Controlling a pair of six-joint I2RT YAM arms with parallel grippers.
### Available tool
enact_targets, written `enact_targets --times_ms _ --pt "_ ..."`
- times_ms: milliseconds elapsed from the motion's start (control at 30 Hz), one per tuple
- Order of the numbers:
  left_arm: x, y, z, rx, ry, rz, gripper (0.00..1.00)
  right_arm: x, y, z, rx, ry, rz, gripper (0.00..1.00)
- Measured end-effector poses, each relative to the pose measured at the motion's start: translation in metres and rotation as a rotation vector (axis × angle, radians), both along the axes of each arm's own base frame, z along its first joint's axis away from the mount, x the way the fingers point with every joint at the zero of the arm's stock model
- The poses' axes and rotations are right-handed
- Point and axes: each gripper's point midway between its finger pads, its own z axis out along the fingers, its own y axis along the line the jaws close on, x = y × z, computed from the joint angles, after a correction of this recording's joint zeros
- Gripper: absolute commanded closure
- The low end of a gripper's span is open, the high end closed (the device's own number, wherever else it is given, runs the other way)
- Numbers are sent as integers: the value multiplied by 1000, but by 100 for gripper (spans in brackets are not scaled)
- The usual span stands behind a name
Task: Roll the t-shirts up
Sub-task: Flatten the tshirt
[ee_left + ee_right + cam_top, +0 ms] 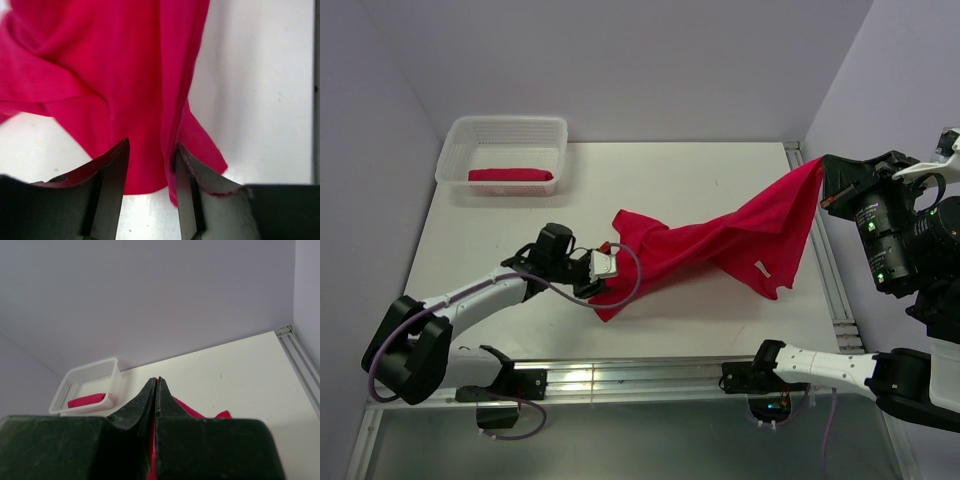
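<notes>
Crimson t-shirt (720, 245) sprawls across the table (700, 170), its right corner lifted off the surface and clamped in the closed right gripper (823, 180), its left end lying between the parted jaws of the left gripper (612, 262), while the second t-shirt (510, 176) sits bundled in the white basket (500, 130) far left.

shut jaws pinch red t-shirt (195, 414); basket (95, 372) beyond.

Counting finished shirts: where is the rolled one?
In the top view, the rolled t-shirt lies inside the white basket at the far left corner of the table.
</notes>
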Motion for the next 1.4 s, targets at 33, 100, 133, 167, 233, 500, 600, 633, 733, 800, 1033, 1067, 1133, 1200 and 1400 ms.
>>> enact_targets --times_ms 33,100,133,167,233,500,600,633,733,800,1033,1067,1133,1200,1400 --pt "-4 0 -3 17 15 -13 54 0 0 0 0 0 0 100" --pt "-11 0 -9 61 50 -49 55 0 0 0 0 0 0 100" --pt "-15 -1 -11 79 69 -67 56 0 0 0 0 0 0 100" --pt "-18 -2 -13 95 83 -83 56 0 0 0 0 0 0 100" --pt "-25 -2 -16 119 106 -108 56 0 0 0 1 0 0 100" --pt "-44 0 -23 153 174 -131 51 0 0 0 0 1 0 100" --pt "-43 -7 -18 116 188 -109 50 0 0 -1 4 3 1 100" --pt "-42 -10 -16 102 190 -100 50 0 0 -3 4 5 1 100" --pt "-46 -19 -14 80 204 -95 50 0 1 -7 -2 12 1 100" --pt "-51 -25 -12 71 211 -105 52 0 1 -8 -4 14 1 100" --pt "-62 -34 -17 100 216 -109 51 0 1 -8 0 13 2 100" --pt "-62 -33 -19 108 218 -103 52 0 1 -8 1 13 2 100" --pt "-60 -32 -25 129 223 -87 52 -1 1 -8 2 12 6 100" --pt "-58 -30 -34 160 236 -69 53 -1 1 -8 4 10 9 100" --pt "-57 -19 -54 246 269 -32 54 -3 1 -8 7 7 24 100"
